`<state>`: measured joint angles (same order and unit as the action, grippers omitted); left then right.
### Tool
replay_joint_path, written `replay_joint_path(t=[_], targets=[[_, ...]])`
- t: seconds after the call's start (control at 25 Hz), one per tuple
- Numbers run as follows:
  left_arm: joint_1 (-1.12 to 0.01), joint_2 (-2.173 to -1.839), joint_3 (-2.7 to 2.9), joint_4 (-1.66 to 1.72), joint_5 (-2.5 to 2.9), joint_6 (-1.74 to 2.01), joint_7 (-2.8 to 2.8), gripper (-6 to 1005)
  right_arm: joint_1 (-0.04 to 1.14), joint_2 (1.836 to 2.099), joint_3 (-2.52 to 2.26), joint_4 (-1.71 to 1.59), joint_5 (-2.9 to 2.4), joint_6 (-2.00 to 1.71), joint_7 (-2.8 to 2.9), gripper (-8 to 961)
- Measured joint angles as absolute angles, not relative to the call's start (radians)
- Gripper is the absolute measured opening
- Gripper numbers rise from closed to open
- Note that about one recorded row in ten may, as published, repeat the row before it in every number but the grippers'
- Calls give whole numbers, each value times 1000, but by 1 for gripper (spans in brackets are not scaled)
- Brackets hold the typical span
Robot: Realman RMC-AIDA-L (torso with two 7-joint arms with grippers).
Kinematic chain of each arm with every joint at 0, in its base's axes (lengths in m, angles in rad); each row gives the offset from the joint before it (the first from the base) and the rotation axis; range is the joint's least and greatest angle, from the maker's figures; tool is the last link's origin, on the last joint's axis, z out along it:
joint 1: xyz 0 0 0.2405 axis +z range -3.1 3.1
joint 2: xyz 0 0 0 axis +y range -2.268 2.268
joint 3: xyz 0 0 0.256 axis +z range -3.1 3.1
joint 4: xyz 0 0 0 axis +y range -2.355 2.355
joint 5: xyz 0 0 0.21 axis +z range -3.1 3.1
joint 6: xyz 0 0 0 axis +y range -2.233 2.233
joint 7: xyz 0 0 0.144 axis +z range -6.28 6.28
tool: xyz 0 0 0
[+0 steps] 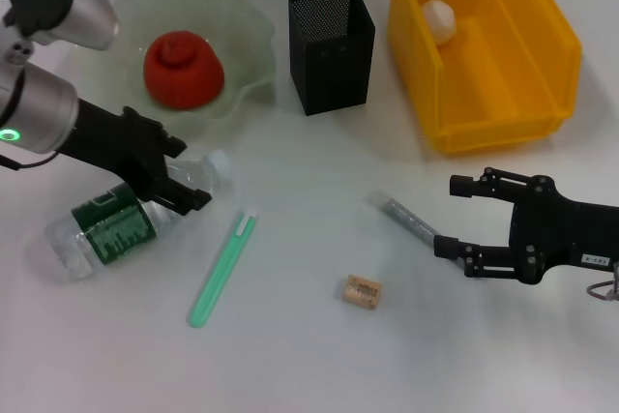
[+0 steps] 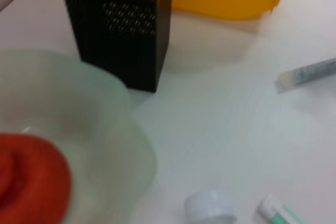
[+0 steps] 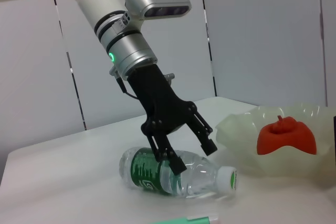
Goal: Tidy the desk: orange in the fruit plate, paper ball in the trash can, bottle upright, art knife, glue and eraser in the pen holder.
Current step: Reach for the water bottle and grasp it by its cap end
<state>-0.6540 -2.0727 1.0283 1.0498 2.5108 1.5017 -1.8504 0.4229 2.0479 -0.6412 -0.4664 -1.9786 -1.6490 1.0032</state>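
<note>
The bottle (image 1: 116,224) lies on its side at the left, white cap (image 2: 210,207) toward the fruit plate (image 1: 247,36). My left gripper (image 1: 189,174) is open and straddles the bottle's shoulder; the right wrist view shows the same gripper (image 3: 193,156) over the bottle (image 3: 173,174). The orange (image 1: 184,68) sits in the plate, and the paper ball (image 1: 438,18) rests inside the yellow trash can (image 1: 522,74). Between them stands the pen holder (image 1: 331,45). The eraser (image 1: 361,290) lies mid-table. My right gripper (image 1: 447,216) is open beside a grey pen-shaped tool (image 1: 406,218).
A green pen-shaped item with a white tip (image 1: 224,263) lies just right of the bottle. I cannot tell which of the two slim items is the art knife and which the glue. White table surface stretches along the front edge.
</note>
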Motion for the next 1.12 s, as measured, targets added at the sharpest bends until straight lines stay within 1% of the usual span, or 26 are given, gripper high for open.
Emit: replay_joint_path(t=[0.48,1.12], targets=[[-680,-2074,1118,943,2459,1377,-1856,841,411,2045,-641,-469,-1979,-1650,1003,809],[-676,-2074,1196,924,2461,1311,-1871,841,409,2042,-641,-466,-1979,-1656,1003,809]])
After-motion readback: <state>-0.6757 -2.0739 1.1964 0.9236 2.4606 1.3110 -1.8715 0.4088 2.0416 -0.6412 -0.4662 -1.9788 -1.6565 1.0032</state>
